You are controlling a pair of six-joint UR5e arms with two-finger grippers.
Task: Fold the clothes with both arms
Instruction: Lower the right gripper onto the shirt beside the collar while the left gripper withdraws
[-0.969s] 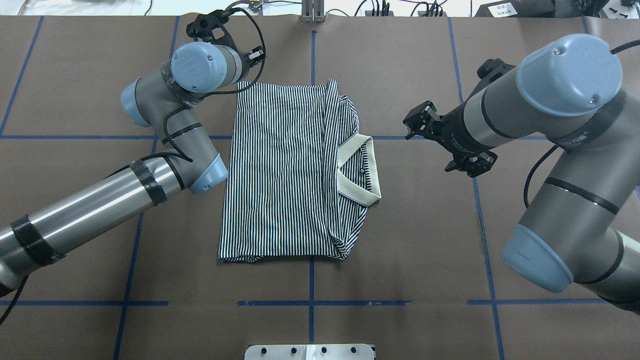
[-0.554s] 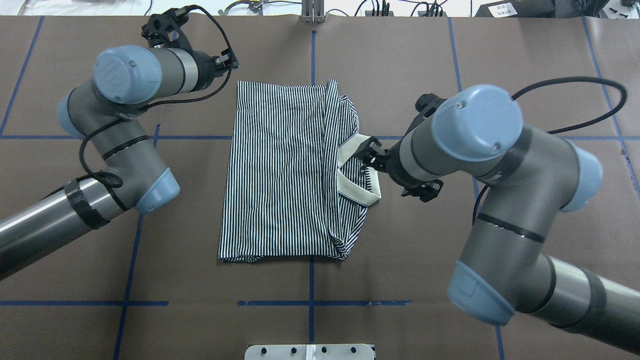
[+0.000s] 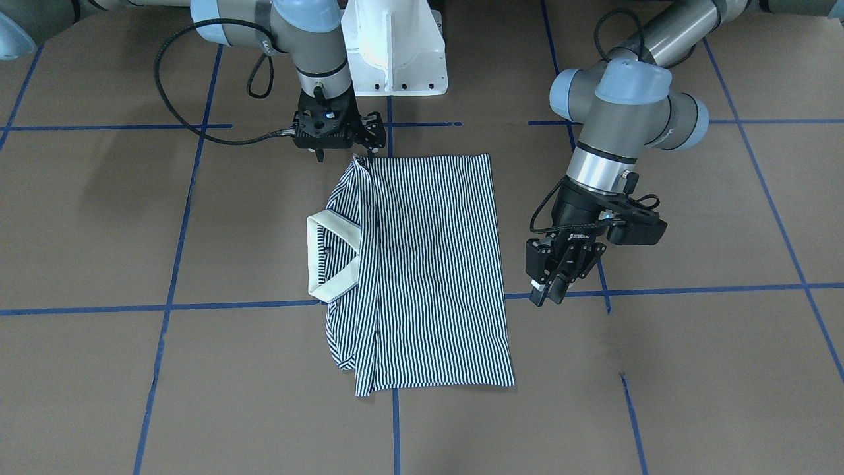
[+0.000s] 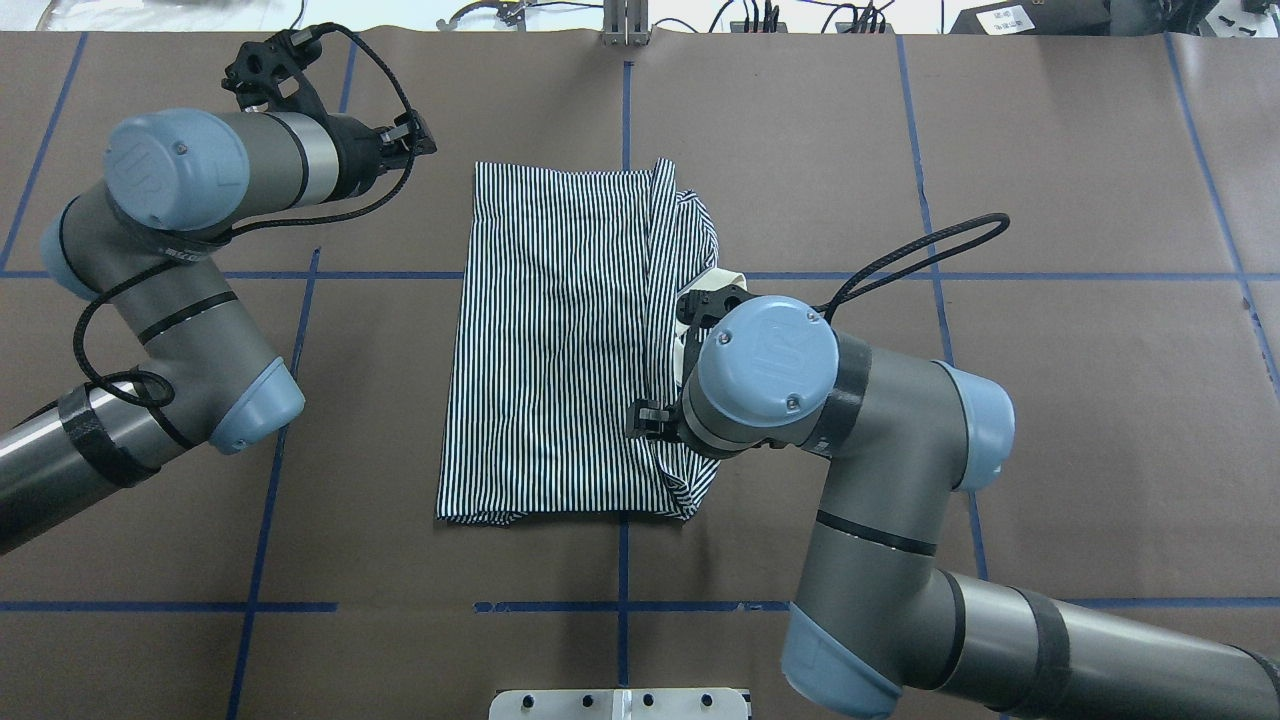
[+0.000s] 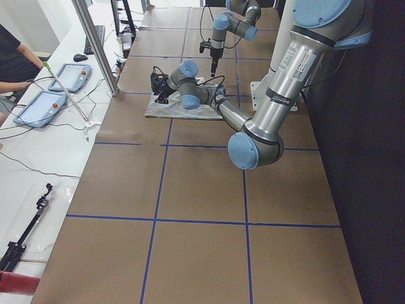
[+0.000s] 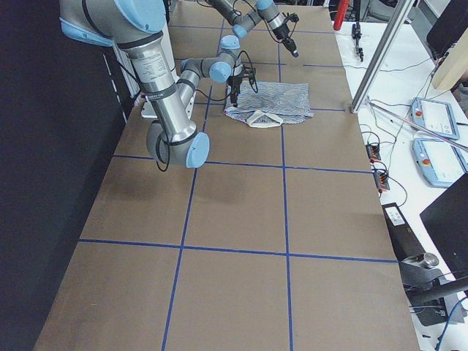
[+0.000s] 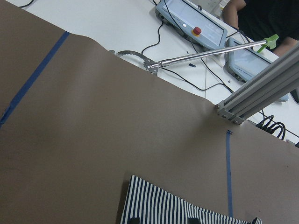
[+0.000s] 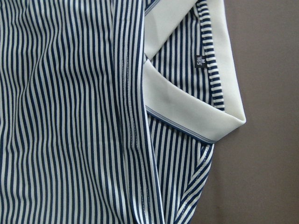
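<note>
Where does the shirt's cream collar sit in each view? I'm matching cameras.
Front-facing: collar left of centre, on the left edge of the polo shirt.
Overhead: collar at centre, mostly hidden under the right arm.
Exterior left: too small to make out.
Exterior right: collar upper centre, on the shirt's near edge.
Left wrist: not in it.
Right wrist: collar upper right, large.
Shared landmark: the polo shirt's stripes, in every view.

Bright even overhead light, soft shadows beside arms, sharp focus, no glare
</note>
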